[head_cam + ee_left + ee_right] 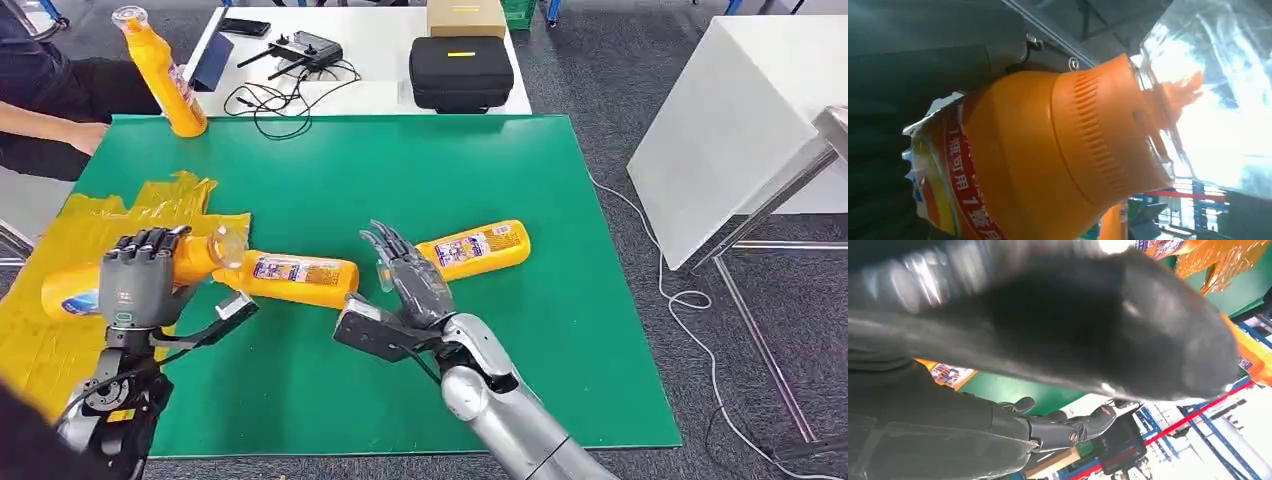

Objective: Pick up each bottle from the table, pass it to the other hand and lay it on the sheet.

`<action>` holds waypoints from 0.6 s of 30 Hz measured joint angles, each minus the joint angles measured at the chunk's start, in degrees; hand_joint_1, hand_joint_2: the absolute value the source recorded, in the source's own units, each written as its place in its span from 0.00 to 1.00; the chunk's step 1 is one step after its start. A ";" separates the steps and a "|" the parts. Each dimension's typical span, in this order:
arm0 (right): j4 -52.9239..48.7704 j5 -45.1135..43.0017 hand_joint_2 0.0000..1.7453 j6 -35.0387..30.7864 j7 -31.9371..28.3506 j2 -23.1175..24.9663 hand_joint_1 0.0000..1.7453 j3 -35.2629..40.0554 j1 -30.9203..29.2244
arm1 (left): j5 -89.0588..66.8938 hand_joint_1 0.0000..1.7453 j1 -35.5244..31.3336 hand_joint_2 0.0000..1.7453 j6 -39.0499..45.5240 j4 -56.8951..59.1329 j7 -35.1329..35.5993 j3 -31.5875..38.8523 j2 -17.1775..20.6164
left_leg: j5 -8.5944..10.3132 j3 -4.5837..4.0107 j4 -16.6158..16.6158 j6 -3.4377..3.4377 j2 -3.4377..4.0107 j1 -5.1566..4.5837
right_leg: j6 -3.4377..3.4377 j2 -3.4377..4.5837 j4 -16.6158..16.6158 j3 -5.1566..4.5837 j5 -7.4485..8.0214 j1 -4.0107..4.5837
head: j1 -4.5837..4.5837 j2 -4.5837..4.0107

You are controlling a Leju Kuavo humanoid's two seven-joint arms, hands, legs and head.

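**Left hand holds a bottle over the yellow sheet**

The left hand (138, 275) has its fingers (150, 240) wrapped around an orange bottle (75, 285) above the yellow sheet (60, 345). The right hand (412, 280) hovers with fingers spread wide, holding nothing, between two orange bottles lying on the green tabletop (400, 170): one (295, 278) just beside the sheet, another (475, 247) behind the hand. A fourth bottle (165, 75) stands tilted at the far corner.

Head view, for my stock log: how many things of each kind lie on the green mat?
Orange bottles: 4 (held by the left robot hand, middle, right, tilted at the far corner)
Yellow sheet: 1
Total: 5
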 measured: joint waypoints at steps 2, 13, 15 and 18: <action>0.09 -0.11 0.00 0.00 0.00 -0.02 0.00 0.35 -0.05 | 0.18 1.00 0.00 1.00 0.00 0.57 0.53 -0.66 0.31 | 0.00 0.00 0.00 0.00 0.00 0.00 | 0.00 0.00 0.00 0.00 0.00 0.00 | 0.02 0.00; 0.37 -1.12 0.00 0.22 0.00 -0.07 0.00 1.92 -0.62 | -0.63 1.00 0.18 1.00 0.00 5.25 2.95 -3.19 1.57 | 0.00 0.01 0.00 0.00 0.01 0.00 | 0.00 0.00 0.01 0.00 0.00 0.00 | 0.00 0.00; 0.42 -1.27 0.00 0.35 0.00 -0.07 0.00 2.19 -0.83 | -0.81 1.00 0.17 1.00 0.00 6.67 4.94 -4.97 2.03 | 0.00 0.01 0.00 0.00 0.01 0.00 | 0.00 0.00 0.00 0.00 0.00 0.00 | -0.02 0.00; 0.44 -1.29 0.00 0.39 0.00 -0.07 0.00 2.23 -0.87 | -0.85 1.00 0.17 1.00 0.00 6.93 5.20 -5.29 2.14 | 0.00 0.01 0.00 0.00 0.01 0.00 | 0.00 0.01 0.00 0.00 0.00 0.00 | 0.00 0.00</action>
